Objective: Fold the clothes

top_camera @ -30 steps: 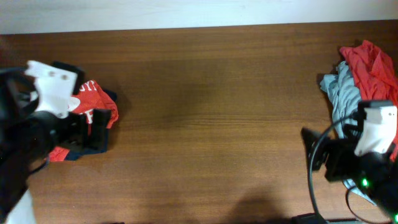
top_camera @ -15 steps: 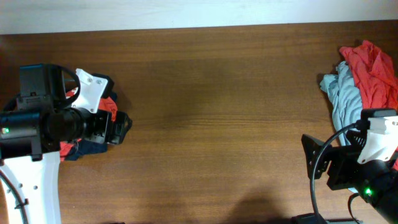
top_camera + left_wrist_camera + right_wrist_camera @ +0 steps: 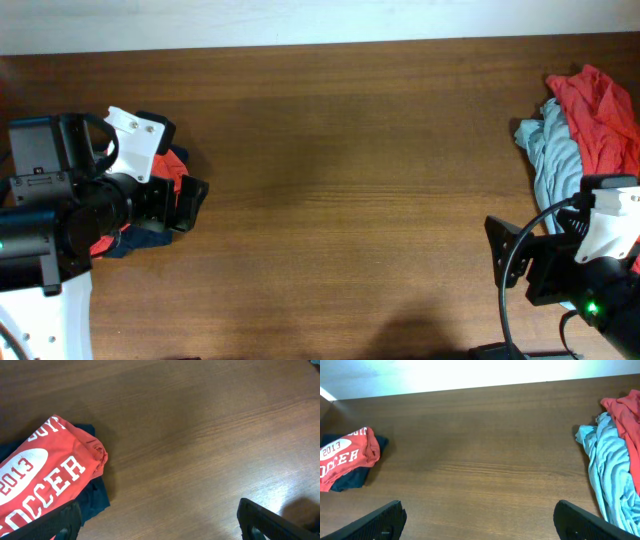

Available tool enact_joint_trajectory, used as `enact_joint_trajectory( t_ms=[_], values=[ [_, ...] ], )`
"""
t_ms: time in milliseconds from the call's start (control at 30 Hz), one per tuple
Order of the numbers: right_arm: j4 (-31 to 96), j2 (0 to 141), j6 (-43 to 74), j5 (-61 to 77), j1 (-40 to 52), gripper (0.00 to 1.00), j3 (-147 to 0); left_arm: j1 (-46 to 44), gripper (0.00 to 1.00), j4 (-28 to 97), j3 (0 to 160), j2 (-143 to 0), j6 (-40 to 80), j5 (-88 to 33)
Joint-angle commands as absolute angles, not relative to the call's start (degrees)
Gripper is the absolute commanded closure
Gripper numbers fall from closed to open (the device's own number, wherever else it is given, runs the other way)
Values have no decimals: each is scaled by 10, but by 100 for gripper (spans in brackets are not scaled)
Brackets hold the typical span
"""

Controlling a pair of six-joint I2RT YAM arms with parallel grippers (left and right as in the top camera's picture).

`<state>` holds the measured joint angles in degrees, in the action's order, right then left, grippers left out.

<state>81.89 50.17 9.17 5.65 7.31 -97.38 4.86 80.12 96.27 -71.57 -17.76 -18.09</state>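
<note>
L jaws & R jaws wide apart, empty; soccer tee (image 3: 45, 480) lies on navy tee (image 3: 95, 501).

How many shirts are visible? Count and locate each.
4: orange-red soccer shirt atop navy shirt, left; red shirt and grey-blue shirt heaped together, right edge. Others may be hidden underneath.

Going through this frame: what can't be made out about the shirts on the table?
- Overhead: the left arm covers most of the orange-red shirt and navy shirt.
- Left wrist: the frame edge cuts off the orange-red shirt's print; its top line is unreadable.
- Right wrist: the grey-blue shirt and red shirt run off the right edge; crumpled, shapes unclear.
</note>
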Motion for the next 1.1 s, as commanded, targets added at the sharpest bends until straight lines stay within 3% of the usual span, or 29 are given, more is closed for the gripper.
enact_joint_trajectory(
  t_ms=[0,333,433,667,1067],
  values=[
    [817,501,92,58,70,1,-974,46,1,802,964,-713,-172,-191],
    [816,493,92,58,70,1,-950,46,1,802,964,-713,-172,-191],
    [800,458,77,1,59,1,-899,46,1,802,964,-713,-172,-191],
    [561,290,77,-40,-28,1,-651,46,1,802,964,-713,-172,-191],
    [422,33,80,-17,-50,1,-264,46,1,802,964,-713,-172,-191]
  ],
)
